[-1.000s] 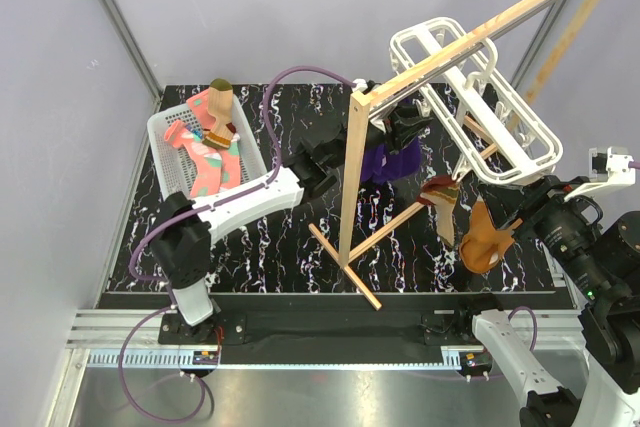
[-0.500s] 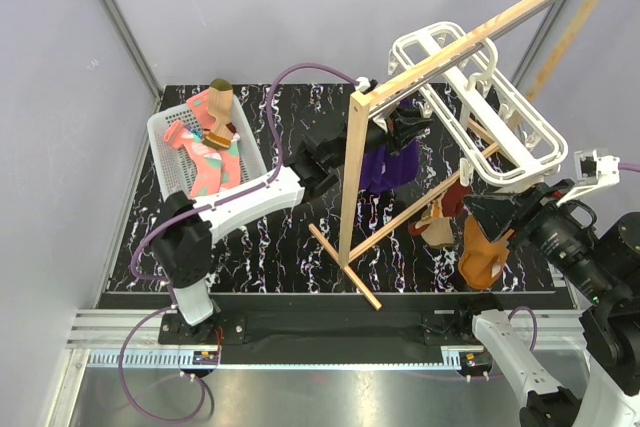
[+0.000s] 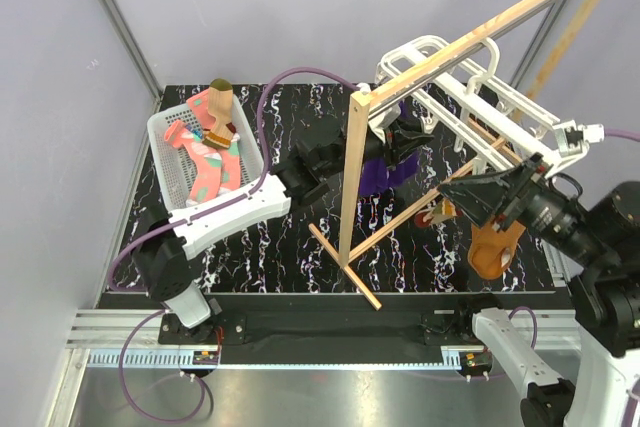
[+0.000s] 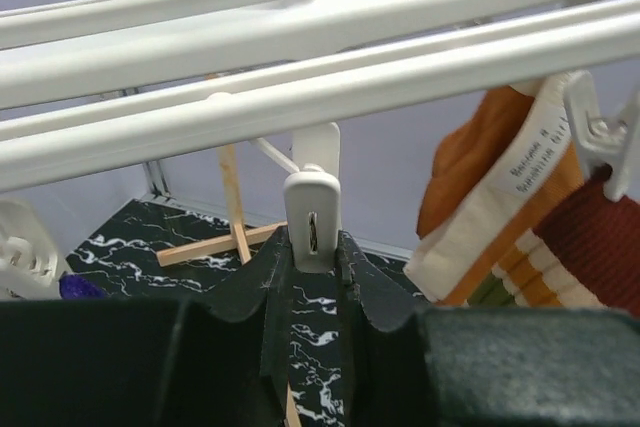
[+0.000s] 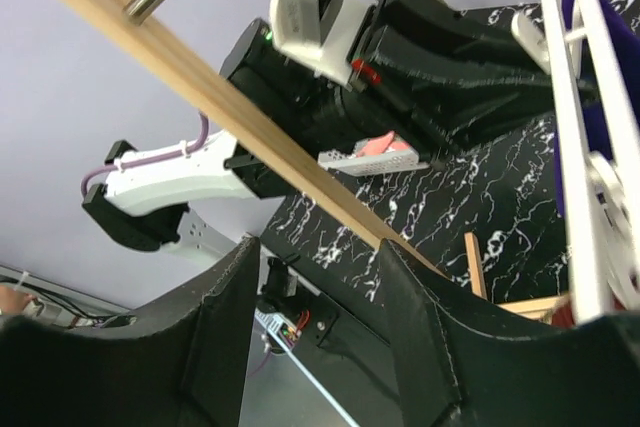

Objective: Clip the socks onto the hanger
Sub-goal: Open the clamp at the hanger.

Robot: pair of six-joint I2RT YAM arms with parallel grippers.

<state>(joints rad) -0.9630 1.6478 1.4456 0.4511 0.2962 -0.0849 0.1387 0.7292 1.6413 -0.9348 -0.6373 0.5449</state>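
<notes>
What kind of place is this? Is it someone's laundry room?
Probably not a home: it looks like a robot test booth. Plain grey walls close it in, two robot arms are bolted to a metal rail, and the only laundry is a white clip hanger and a small basket of socks.

We found the left arm [image 3: 225,212] stretched from its base up and rightward toward the middle of the table, forearm long and low, wrist raised. Its left gripper [image 4: 312,252] pointed sideways, the two dark fingers [image 4: 240,287] drawn in close on either side of a white clip [image 4: 312,212]. The right arm [image 3: 600,247] stood folded high at the right edge, wrist turned to the left. The right gripper [image 5: 318,247] had its fingers [image 5: 215,337] well apart, and we saw nothing held between them.
</notes>
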